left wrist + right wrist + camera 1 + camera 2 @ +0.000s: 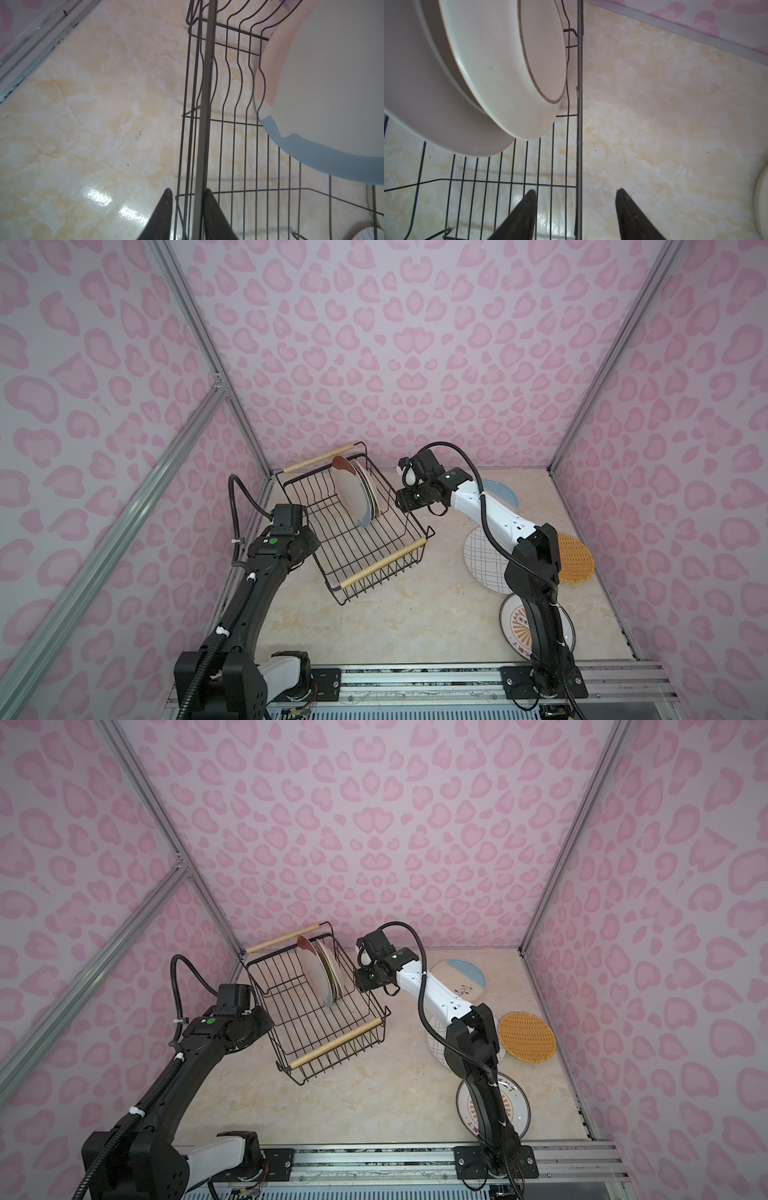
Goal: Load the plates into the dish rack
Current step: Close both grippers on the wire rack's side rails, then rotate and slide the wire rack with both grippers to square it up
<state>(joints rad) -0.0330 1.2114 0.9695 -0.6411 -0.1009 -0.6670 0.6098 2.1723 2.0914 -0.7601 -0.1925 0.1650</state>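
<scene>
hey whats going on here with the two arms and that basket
Both arms are at the dish rack, which holds a few plates standing on edge. The left gripper has its fingers set narrowly either side of one long rim; the right gripper straddles the opposite rim, fingers wide. Neither looks clamped. Four more lie on the table: gridded, woven, sunburst, cream-and-blue.

sunburst plate [513, 626] | gridded plate [478, 560] | both half-hidden behind right arm [498, 514]
</scene>
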